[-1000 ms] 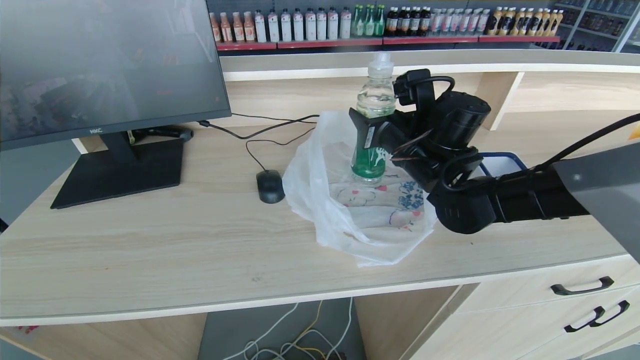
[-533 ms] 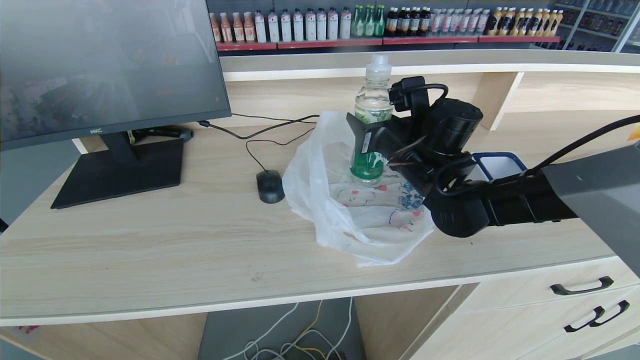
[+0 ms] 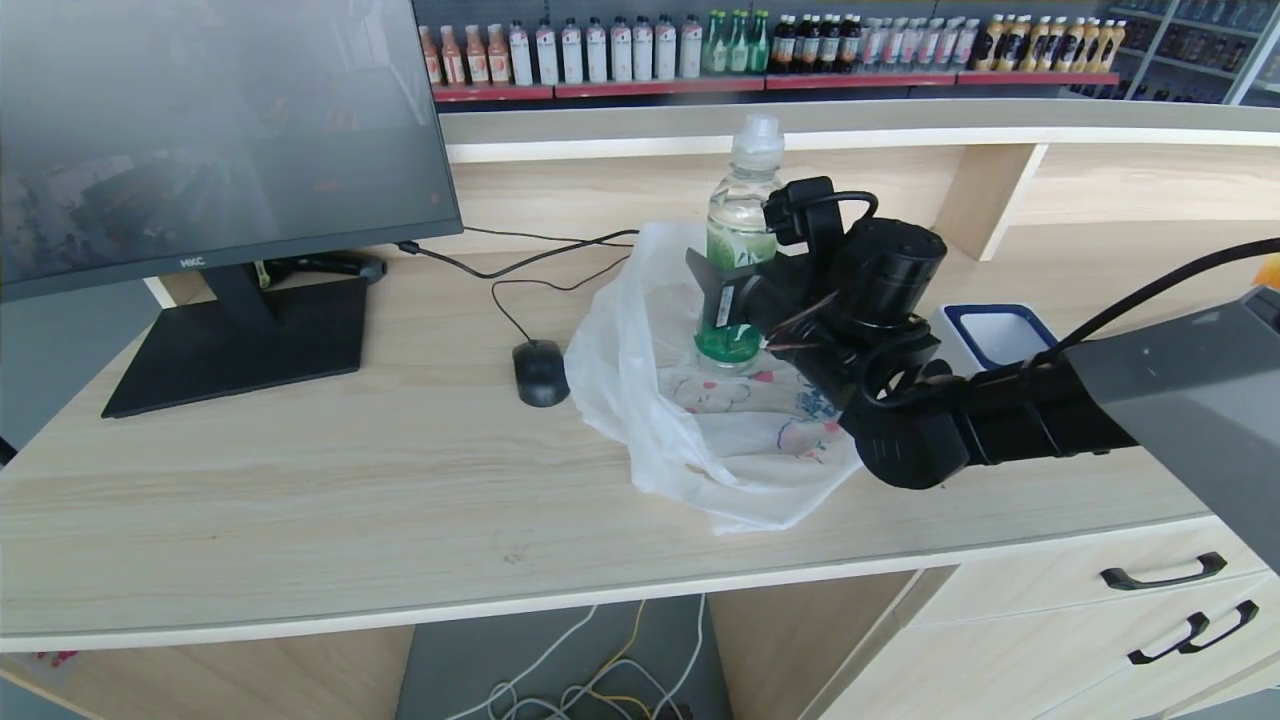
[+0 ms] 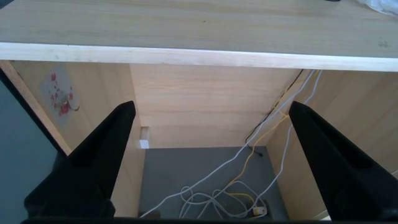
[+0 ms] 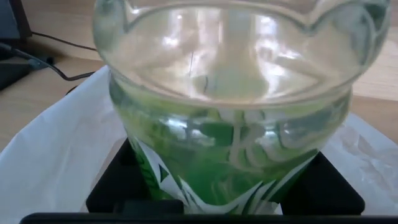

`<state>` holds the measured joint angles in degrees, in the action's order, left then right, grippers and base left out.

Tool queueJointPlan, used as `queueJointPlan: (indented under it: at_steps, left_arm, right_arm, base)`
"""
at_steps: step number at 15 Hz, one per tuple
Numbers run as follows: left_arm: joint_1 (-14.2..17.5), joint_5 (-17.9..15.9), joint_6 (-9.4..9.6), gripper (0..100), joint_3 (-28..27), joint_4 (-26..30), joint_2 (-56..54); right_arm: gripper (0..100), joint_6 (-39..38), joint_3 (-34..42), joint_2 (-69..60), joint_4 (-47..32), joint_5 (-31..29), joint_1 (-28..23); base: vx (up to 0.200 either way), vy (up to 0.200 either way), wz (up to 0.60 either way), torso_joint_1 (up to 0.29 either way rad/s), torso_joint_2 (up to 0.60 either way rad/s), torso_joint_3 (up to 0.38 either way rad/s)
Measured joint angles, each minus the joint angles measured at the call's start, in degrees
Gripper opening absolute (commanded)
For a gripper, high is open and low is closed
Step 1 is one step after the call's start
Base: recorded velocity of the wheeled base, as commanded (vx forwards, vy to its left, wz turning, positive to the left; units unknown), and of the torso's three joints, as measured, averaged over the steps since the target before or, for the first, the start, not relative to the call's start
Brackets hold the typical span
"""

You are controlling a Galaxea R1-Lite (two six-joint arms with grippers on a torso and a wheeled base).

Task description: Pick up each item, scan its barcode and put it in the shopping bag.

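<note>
A clear bottle with a green label stands upright over the white plastic shopping bag on the counter, its base low in the bag's mouth. My right gripper is shut on the bottle's labelled middle, coming in from the right. In the right wrist view the bottle is very close, with the bag spread beneath it. My left gripper hangs open below the counter's front edge, with nothing between its fingers.
A monitor on its stand sits at the left, with a black mouse and cables beside the bag. A blue-rimmed white box stands behind the arm. Loose wires lie under the counter.
My right gripper has carried the bottle slightly left and down, closer into the bag's mouth. The blue-rimmed box is more exposed behind the arm.
</note>
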<state>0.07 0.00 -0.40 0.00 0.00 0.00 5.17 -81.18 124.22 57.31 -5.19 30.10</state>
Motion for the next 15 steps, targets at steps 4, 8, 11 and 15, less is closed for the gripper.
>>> queueJointPlan:
  at_steps: [4,8,11,15]
  left_arm:
    - [0.0,0.0,-0.02,100,0.0,0.0,0.0]
    - [0.0,0.0,-0.02,100,0.0,0.0,0.0]
    - [0.0,0.0,-0.02,100,0.0,0.0,0.0]
    - [0.0,0.0,-0.02,100,0.0,0.0,0.0]
  right_arm:
    - [0,0.0,1.2,-0.3,0.0,0.0,0.0]
    - [0,0.0,1.4,-0.4,0.0,0.0,-0.1]
    - [100,-0.1,1.3,-0.4,0.4,-0.1,-0.1]
    - [100,0.0,1.5,-0.4,5.5,-0.2,-0.1]
  base:
    - [0.000,0.000,0.00,0.000,0.00,0.000]
    - [0.000,0.000,0.00,0.000,0.00,0.000]
    - [0.000,0.000,0.00,0.000,0.00,0.000]
    - [0.000,0.000,0.00,0.000,0.00,0.000]
